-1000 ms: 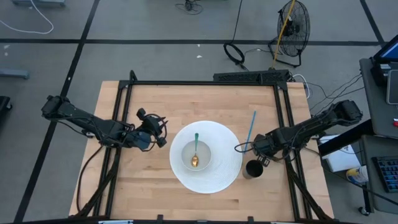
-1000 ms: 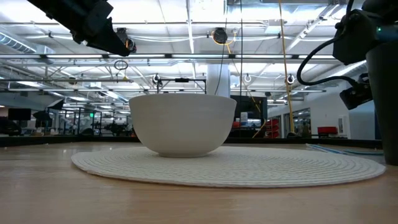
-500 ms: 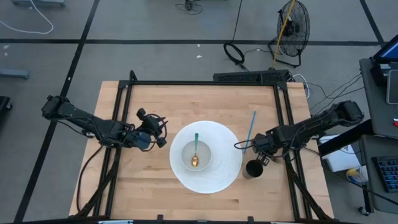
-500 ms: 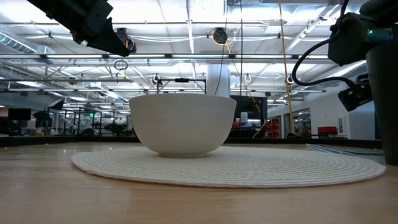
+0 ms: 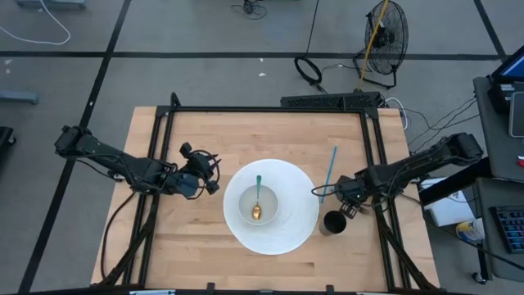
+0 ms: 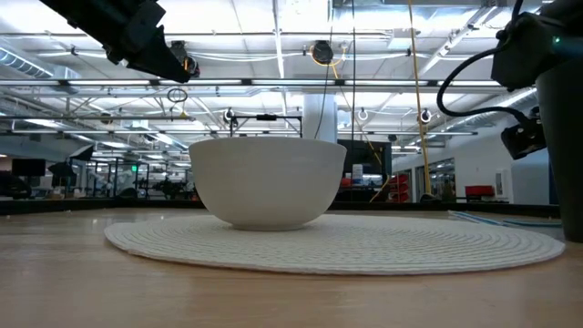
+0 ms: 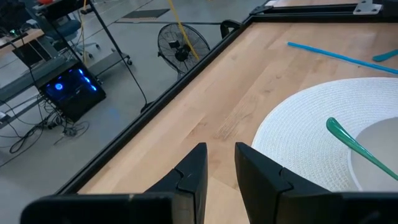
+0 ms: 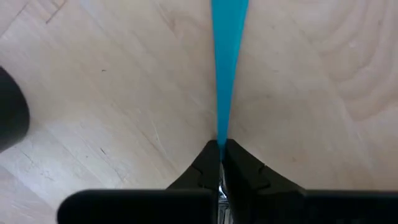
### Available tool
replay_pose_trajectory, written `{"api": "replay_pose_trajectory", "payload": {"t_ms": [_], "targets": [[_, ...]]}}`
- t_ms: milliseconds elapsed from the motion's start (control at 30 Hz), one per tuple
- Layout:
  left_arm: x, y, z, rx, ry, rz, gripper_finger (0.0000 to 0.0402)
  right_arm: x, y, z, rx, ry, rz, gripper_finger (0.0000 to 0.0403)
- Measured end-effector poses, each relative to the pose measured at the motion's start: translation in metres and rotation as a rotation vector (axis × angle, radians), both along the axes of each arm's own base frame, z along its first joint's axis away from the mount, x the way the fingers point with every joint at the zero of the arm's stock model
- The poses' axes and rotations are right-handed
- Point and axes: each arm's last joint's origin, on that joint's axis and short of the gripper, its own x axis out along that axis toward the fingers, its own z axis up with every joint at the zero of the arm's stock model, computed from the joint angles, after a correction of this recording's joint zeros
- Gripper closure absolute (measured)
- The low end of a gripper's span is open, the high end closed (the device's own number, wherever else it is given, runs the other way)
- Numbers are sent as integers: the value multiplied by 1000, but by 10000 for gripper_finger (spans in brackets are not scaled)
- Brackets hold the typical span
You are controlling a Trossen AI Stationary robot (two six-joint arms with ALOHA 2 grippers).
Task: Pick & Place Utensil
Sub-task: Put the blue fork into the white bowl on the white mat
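Observation:
A long blue utensil (image 5: 330,170) (image 8: 227,62) lies on the wooden table, right of a round white placemat (image 5: 286,238). My right gripper (image 5: 355,198) (image 8: 219,146) is shut on the neck of a separate teal-handled utensil. A white bowl (image 5: 244,215) (image 6: 264,182) stands on the placemat, and a spoon (image 5: 257,197) (image 7: 357,146) with a green handle rests in it. A black cup (image 5: 333,223) stands at the placemat's right edge, close to my right gripper. My left gripper (image 5: 214,183) (image 7: 219,165) hovers left of the placemat, slightly open and holding nothing. My right gripper pinches the teal-handled utensil by its neck between the two fingertips (image 8: 205,158). The fingers point straight down at the table. Beyond the fingers the utensil stretches away over the wood, and I cannot tell whether it is lifted.
A black frame (image 5: 270,109) rims the tabletop. Bare wood lies left of the placemat and along the far side (image 5: 262,135). The black cup (image 8: 9,118) stands just beside my right gripper. A fan and cables are on the floor beyond the table.
My right gripper has shifted a little toward the table's right edge, and has just shut on the teal-handled utensil. The utensil lies much as before.

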Motion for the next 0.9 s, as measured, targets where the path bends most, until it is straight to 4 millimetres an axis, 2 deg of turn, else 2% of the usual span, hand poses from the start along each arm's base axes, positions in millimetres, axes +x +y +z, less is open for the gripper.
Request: {"api": "replay_pose_trajectory", "payload": {"t_ms": [467,900], "targets": [[0,0,0,0,0,0,314,-4,-2,16,-7,-169,14,402],[-1,1,-5,-13,-5,14,314,-4,-4,18,-54,-209,48,403]]}}
